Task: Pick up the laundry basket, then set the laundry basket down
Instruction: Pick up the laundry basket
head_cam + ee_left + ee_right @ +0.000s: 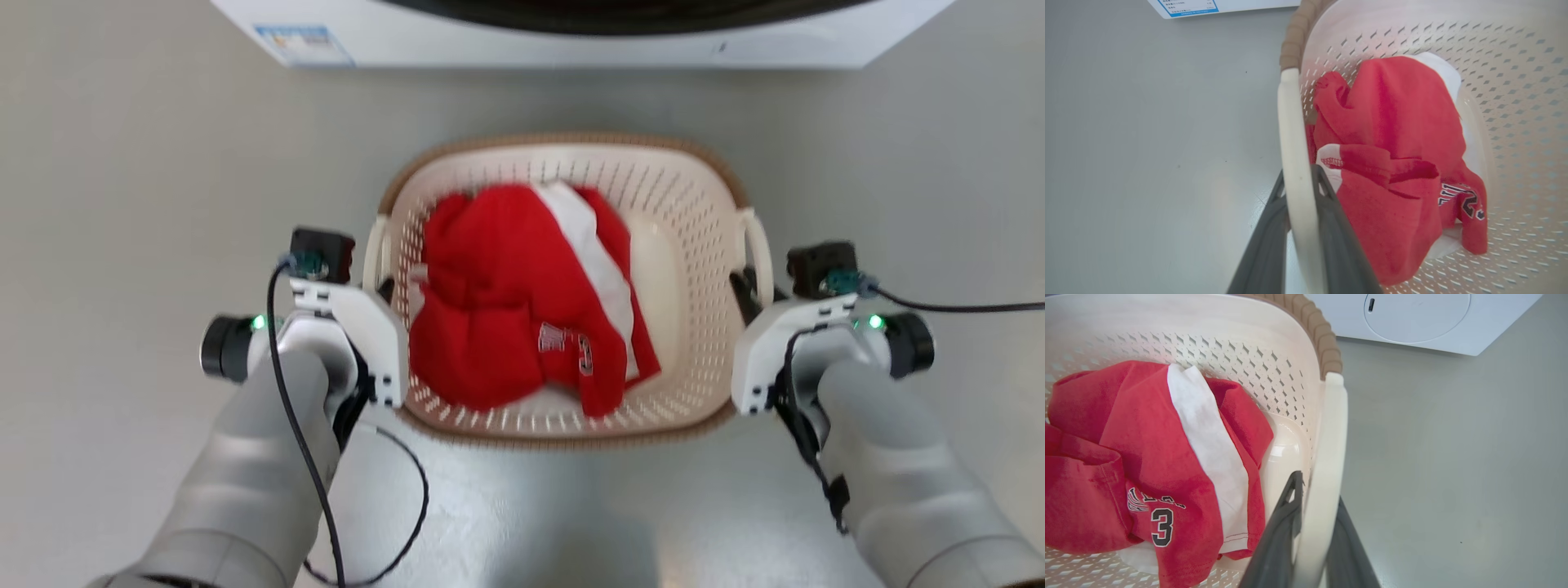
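The laundry basket (694,245), cream-white and perforated with a brown woven-look rim, sits centred before me in the head view. A red and white garment (506,302) lies inside it. My left gripper (382,287) is at the basket's left loop handle; in the left wrist view its dark fingers (1331,228) are shut on that white handle (1290,122). My right gripper (744,286) is at the right loop handle (1333,424), with its fingers (1278,539) shut on either side of it. I cannot tell whether the basket rests on the floor or hangs just above it.
A white washing machine (571,41) stands just beyond the basket, its lower front panel (1412,318) close to the far rim. Grey floor (122,204) spreads to both sides. A black cable (392,506) loops under my left forearm.
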You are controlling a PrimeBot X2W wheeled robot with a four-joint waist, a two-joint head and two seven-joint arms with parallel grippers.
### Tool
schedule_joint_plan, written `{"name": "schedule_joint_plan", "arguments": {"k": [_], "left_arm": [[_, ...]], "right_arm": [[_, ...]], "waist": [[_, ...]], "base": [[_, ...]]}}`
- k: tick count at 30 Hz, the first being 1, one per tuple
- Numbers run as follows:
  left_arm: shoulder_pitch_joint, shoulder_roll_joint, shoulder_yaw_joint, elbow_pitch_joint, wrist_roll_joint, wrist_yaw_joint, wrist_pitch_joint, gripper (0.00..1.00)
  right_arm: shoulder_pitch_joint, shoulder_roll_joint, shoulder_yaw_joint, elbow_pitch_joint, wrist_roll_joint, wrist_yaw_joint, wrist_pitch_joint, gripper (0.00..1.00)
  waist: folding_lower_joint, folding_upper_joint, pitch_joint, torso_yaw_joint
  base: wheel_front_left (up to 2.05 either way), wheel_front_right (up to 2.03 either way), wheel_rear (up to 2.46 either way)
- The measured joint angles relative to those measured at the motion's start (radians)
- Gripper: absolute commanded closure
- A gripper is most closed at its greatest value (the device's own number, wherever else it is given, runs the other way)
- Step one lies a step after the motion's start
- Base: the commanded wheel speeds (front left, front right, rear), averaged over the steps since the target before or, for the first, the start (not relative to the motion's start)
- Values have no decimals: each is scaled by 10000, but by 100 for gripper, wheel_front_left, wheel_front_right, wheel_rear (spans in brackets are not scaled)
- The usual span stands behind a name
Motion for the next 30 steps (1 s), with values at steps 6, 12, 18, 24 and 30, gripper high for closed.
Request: {"name": "schedule_joint_plan", "arguments": {"k": [6, 12, 18, 24, 30], "left_arm": [[992, 105, -115, 15, -186, -2, 510, 100], [1873, 159, -453, 44, -259, -12, 1024, 100], [2502, 211, -740, 46, -600, -12, 1384, 100], [3078, 192, -1116, 40, -826, -10, 1745, 100], [3803, 127, -1540, 6, -1131, -10, 2165, 100]], "right_arm": [[875, 44, 1060, -98, 1127, 0, 629, 100], [1794, 71, 1854, -178, 2025, -2, 1062, 100], [2238, 117, 2311, -105, 2592, 0, 1312, 100], [2490, 161, 2564, 121, 2938, 0, 1434, 100], [3049, 205, 2725, 362, 3331, 2, 1758, 100]], "waist": [[0, 0, -1272, -193], [0, 0, -2644, -459], [0, 0, -3973, -678], [0, 1, -5190, -791], [0, 1, -6306, -787]], "base": [[0, 0, 0], [0, 0, 0], [0, 0, 0], [0, 0, 0], [0, 0, 0]]}}
